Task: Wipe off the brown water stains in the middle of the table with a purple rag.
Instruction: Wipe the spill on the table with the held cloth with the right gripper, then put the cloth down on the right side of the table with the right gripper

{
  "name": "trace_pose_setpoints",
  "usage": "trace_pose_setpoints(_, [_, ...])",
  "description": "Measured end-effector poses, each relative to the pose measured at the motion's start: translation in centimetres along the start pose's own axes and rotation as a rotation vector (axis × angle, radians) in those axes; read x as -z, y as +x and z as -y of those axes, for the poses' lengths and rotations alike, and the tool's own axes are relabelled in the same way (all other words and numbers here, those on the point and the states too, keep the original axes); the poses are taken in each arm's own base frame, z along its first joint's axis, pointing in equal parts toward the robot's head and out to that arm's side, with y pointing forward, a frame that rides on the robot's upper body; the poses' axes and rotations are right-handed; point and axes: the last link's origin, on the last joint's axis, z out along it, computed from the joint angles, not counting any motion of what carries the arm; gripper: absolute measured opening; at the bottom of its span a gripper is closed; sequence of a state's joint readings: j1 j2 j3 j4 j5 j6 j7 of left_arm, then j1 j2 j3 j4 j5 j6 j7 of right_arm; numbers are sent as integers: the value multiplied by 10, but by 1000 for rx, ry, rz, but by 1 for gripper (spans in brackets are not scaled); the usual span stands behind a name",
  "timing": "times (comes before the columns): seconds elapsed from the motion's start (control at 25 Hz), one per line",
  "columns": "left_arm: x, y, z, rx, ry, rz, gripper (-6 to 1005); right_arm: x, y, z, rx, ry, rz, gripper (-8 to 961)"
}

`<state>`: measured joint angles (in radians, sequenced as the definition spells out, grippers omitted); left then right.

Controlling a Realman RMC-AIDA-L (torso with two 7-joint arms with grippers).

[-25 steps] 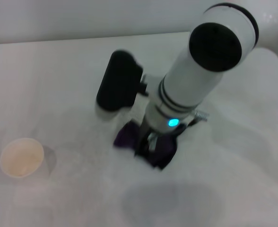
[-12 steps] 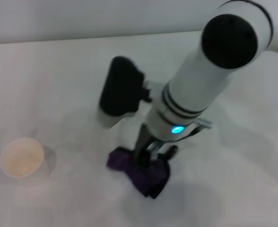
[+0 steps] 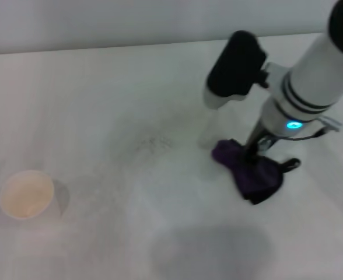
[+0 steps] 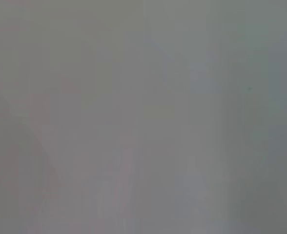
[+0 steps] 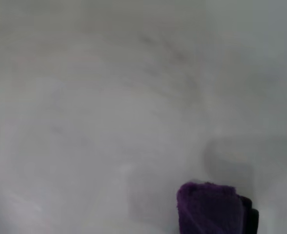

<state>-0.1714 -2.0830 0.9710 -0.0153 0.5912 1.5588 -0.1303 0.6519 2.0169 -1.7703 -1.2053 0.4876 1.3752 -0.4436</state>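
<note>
The purple rag (image 3: 251, 171) lies bunched on the white table (image 3: 90, 87), right of the middle, its black loop sticking out to the right. My right gripper (image 3: 255, 153) comes down from the right and is shut on the rag, pressing it onto the tabletop. The rag's edge also shows in the right wrist view (image 5: 211, 208). No tan-brown blotch shows anywhere on the table; only faint grey speckles (image 3: 153, 143) mark the middle. My left gripper is out of view; the left wrist view shows only a blank grey surface.
A paper cup (image 3: 25, 195) with pale tan contents stands at the near left. The right arm's black wrist camera housing (image 3: 235, 64) juts out above the rag. The table's far edge meets a grey wall at the back.
My right gripper has dragged the rag from the middle of the table toward me and then well to the right. The spot it covered now shows only faint speckles.
</note>
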Motion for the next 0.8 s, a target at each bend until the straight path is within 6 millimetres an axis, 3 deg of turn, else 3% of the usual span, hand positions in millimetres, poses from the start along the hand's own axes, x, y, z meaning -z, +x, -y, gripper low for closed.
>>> trace_pose_setpoints(0.2, [-2, 1, 0, -1, -2, -5, 887, -3, 18, 16, -62, 27, -28, 69])
trace_pose_setpoints(0.8, [-6, 2, 3, -10, -2, -10, 887, -2, 35, 37, -183, 51, 20, 109])
